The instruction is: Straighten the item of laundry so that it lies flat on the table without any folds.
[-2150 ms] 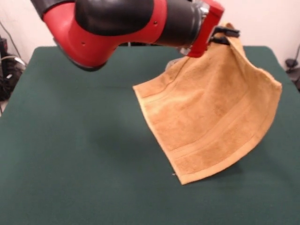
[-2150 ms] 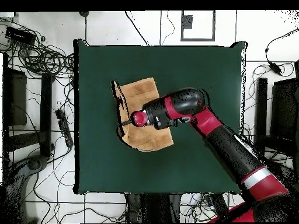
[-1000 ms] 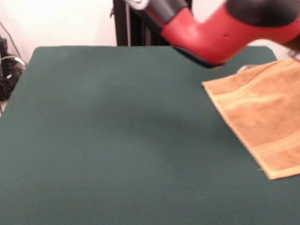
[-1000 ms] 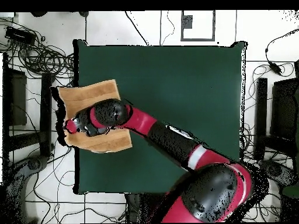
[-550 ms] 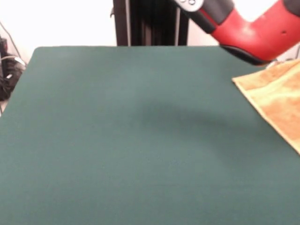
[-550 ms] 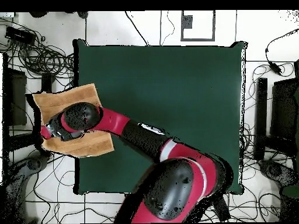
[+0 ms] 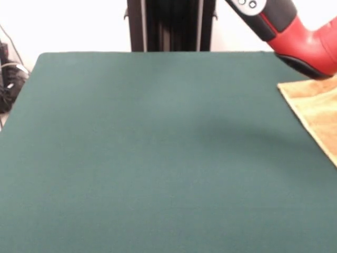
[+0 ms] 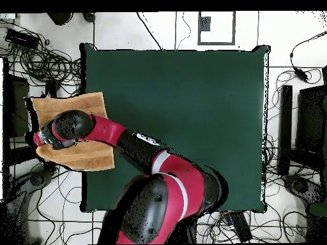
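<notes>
The towel (image 8: 71, 131) has slid a long way since a second ago. From overhead it now sits at about nine o'clock, most of it hanging out past the worktop's (image 8: 191, 115) left edge, with only its right-hand strip over the green cloth. Earlier it lay mostly on the green, just inside that edge.

The arm (image 8: 128, 143) has swung with it. Its black wrist end now sits over the middle of the towel, well outside the worktop's edge, where before it hovered further in. The elbow and base have turned too, and the big black joint near six o'clock shows more squarely.

From the front, the towel (image 7: 316, 108) is down to a tan wedge at three o'clock, cut off by the picture's edge; a moment back a broad sheet of it showed there. The red arm (image 7: 303, 39) has pulled over to the top right corner, leaving the green worktop (image 7: 147, 147) open across the middle.

The gripper (image 8: 45, 135) is under the wrist; the fingers are closed.
</notes>
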